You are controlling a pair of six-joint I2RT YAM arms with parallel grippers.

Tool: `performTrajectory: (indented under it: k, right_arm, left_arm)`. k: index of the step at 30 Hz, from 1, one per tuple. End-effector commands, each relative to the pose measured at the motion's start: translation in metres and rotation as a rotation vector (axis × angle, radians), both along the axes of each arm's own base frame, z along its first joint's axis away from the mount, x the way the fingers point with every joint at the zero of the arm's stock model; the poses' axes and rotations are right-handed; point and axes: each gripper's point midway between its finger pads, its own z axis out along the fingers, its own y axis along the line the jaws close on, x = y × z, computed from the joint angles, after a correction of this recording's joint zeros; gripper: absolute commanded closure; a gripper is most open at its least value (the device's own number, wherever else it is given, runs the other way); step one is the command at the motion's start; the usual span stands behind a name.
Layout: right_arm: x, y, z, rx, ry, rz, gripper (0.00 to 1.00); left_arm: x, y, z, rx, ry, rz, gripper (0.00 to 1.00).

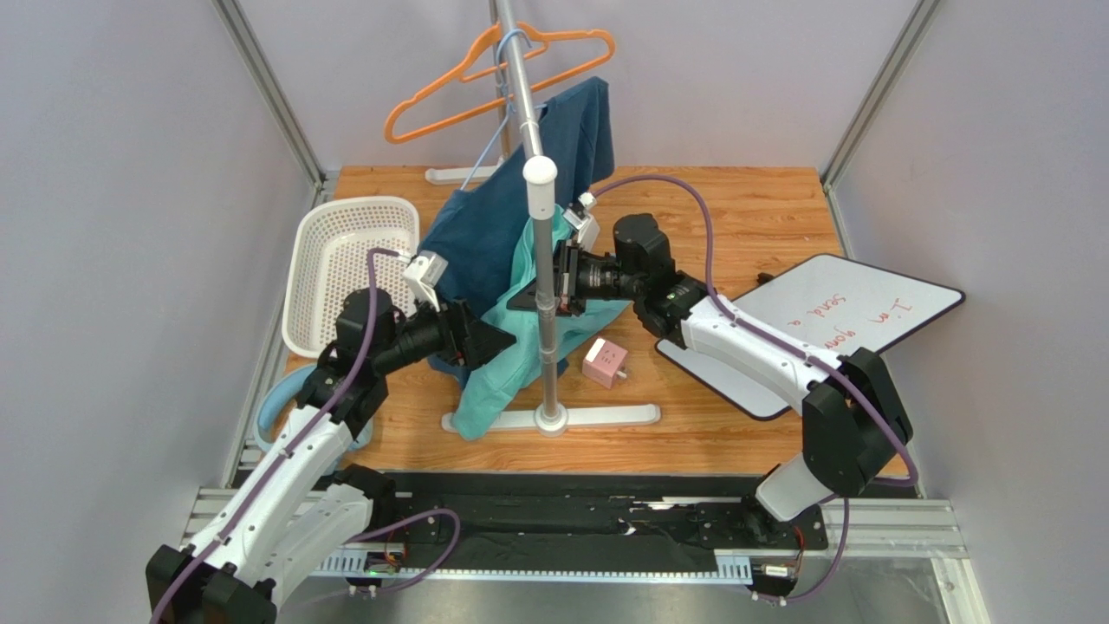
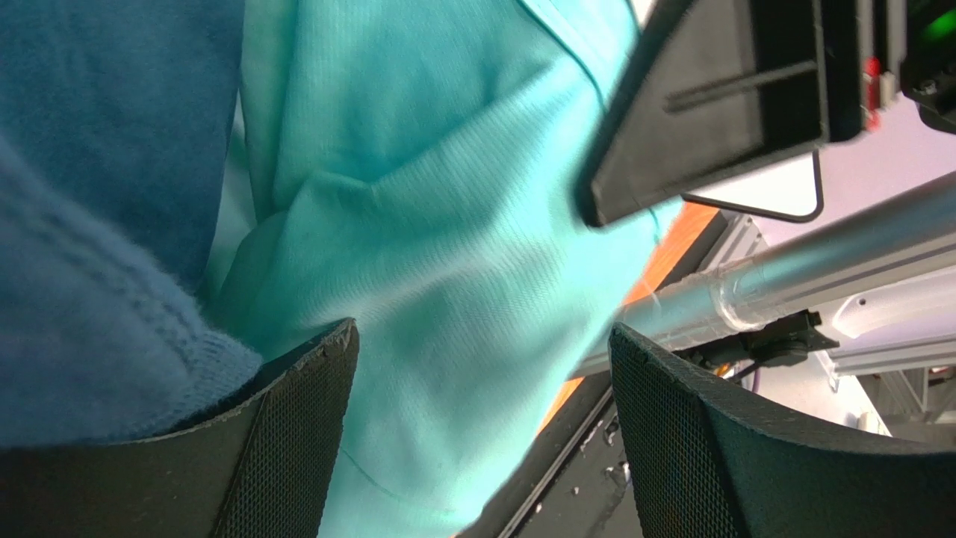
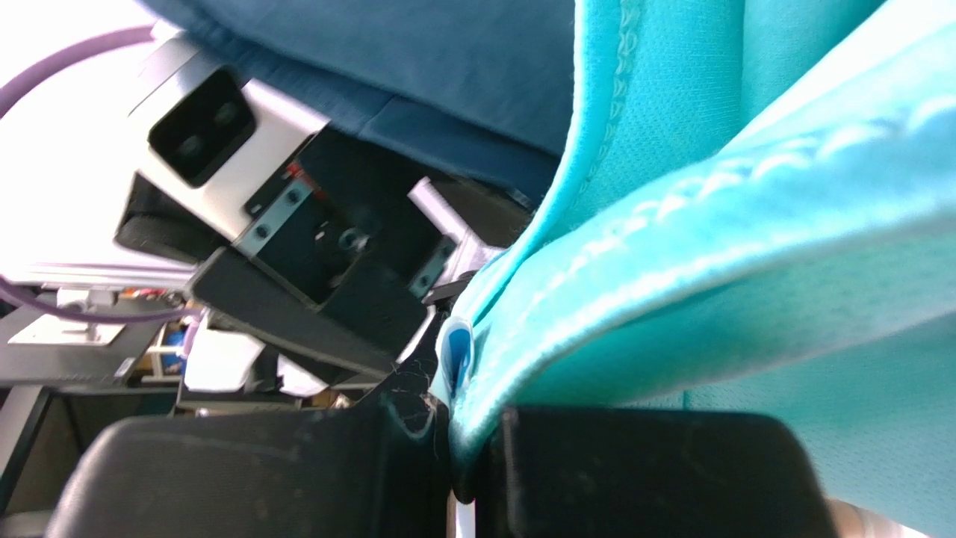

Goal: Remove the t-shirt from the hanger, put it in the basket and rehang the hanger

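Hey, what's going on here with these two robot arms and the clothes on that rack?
Both arms are working on the teal t-shirt, which hangs by the rack's pole. The right gripper is shut on an edge of the teal fabric. The left gripper is open, with the teal cloth between its fingers but not clamped. A dark blue garment hangs right beside the shirt. The shirt is already off its hanger.

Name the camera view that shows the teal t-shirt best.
Top external: only there does most of the teal t-shirt show, draped by the rack pole. Right wrist shows just a hemmed edge pinched in the shut right gripper. Left wrist shows a close patch of fabric ahead of the open left gripper.
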Motion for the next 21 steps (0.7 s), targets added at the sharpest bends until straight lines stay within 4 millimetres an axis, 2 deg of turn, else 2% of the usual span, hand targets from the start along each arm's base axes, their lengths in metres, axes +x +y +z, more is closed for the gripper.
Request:
performTrajectory:
  k: [1, 6, 11, 14, 15, 17, 18, 20, 21]
  right_arm:
    - [-0.027, 0.005, 0.067, 0.142, -0.095, 0.076, 1.00]
    - [-0.030, 0.010, 0.074, 0.168, -0.087, 0.084, 1.00]
    - [-0.036, 0.015, 0.075, 0.180, -0.084, 0.097, 1.00]
    - [-0.039, 0.017, 0.073, 0.179, -0.082, 0.105, 1.00]
    - [-0.039, 0.017, 0.073, 0.178, -0.084, 0.107, 1.00]
    - [-0.040, 0.017, 0.068, 0.173, -0.076, 0.108, 1.00]
    - [-0.040, 0.017, 0.067, 0.172, -0.077, 0.108, 1.00]
    - [-0.040, 0.017, 0.065, 0.165, -0.085, 0.107, 1.00]
    - [-0.040, 0.016, 0.062, 0.152, -0.083, 0.100, 1.00]
  left_arm:
    - [0.006, -0.009, 0.026, -0.049, -0.106, -0.037, 0.14]
    - [-0.002, -0.019, 0.037, -0.111, -0.121, -0.108, 0.13]
    - [-0.004, -0.020, 0.034, -0.127, -0.109, -0.119, 0.15]
    - [-0.004, -0.020, 0.035, -0.139, -0.101, -0.109, 0.31]
    - [-0.003, -0.019, 0.035, -0.146, -0.091, -0.096, 0.45]
    - [0.000, -0.016, 0.036, -0.147, -0.090, -0.065, 0.62]
    - [0.000, -0.015, 0.035, -0.145, -0.079, -0.053, 0.75]
    - [0.001, -0.012, 0.035, -0.141, -0.080, -0.026, 0.79]
    - [0.001, -0.010, 0.032, -0.135, -0.065, -0.012, 0.95]
